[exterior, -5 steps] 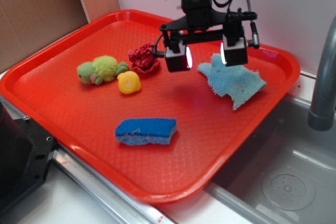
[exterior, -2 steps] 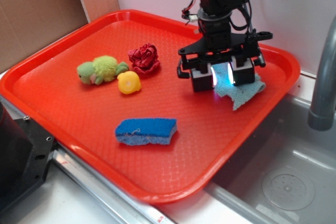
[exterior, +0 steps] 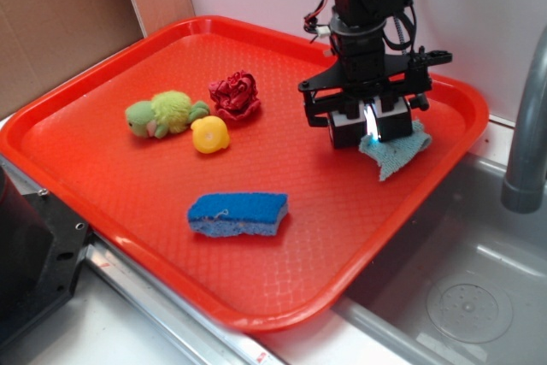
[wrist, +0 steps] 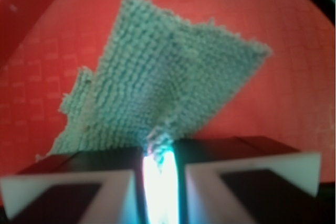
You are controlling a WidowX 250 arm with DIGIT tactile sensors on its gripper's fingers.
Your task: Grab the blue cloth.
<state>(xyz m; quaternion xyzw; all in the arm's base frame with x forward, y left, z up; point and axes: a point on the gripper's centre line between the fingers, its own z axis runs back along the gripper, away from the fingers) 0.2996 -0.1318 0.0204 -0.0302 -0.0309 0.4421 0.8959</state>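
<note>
Pinching the blue cloth (exterior: 397, 153), the gripper (exterior: 371, 128) stands low over the red tray (exterior: 128, 203) near its far right corner, arm column upright above it. From my exterior view I read the two black finger blocks as drawn close together, with only a thin bright slit between them, and the cloth spreading out from beneath them toward the tray's right rim. The wrist view confirms the hold: the fingers (wrist: 68, 187) meet at the bottom of the frame around a gathered fold of the cloth (wrist: 168, 87), which rises into a small ridge at the slit and fans away across the red surface, its ragged edges lying flat. I cannot tell from that blurred close-up how deep the fold sits between the pads.

Elsewhere on the tray, well apart from the gripper: a green plush turtle (exterior: 162, 114) toward the left rim, a yellow toy (exterior: 209, 135) just beside it, and a crumpled dark red object (exterior: 235, 96) just behind that. A darker blue sponge (exterior: 238, 213) lies near the front edge. A grey sink basin (exterior: 466, 297) adjoins the tray's right side, with a grey faucet pipe (exterior: 528, 134) rising at the right border.
</note>
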